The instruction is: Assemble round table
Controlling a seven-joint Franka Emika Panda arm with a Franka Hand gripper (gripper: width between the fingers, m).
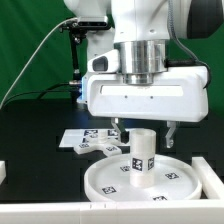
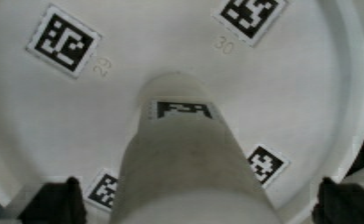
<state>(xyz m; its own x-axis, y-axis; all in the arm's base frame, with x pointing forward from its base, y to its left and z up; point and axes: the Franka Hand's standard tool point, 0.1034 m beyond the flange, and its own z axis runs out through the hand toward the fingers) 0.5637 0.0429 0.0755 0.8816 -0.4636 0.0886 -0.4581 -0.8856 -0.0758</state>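
Observation:
The large round rimmed disc (image 1: 100, 186) lies flat on the black table near the front. The short thick cylinder (image 1: 141, 158) stands upright on its middle, tags on its side. My gripper (image 1: 145, 136) hangs straight over the cylinder, open, one finger on each side of its top, with a gap on both sides. In the wrist view the cylinder (image 2: 197, 150) rises between the two dark fingertips (image 2: 58, 200), and the disc (image 2: 161, 40) with its tags fills the background; the gripper (image 2: 202, 202) holds nothing. The cross-shaped piece lies behind the disc, toward the exterior view's left.
Flat white tagged pieces, the marker board (image 1: 84, 141) among them, lie behind the disc toward the exterior view's left. A white part (image 1: 212, 176) stands at the right edge and another (image 1: 3, 172) at the left edge. A dark stand (image 1: 76, 60) rises at the back.

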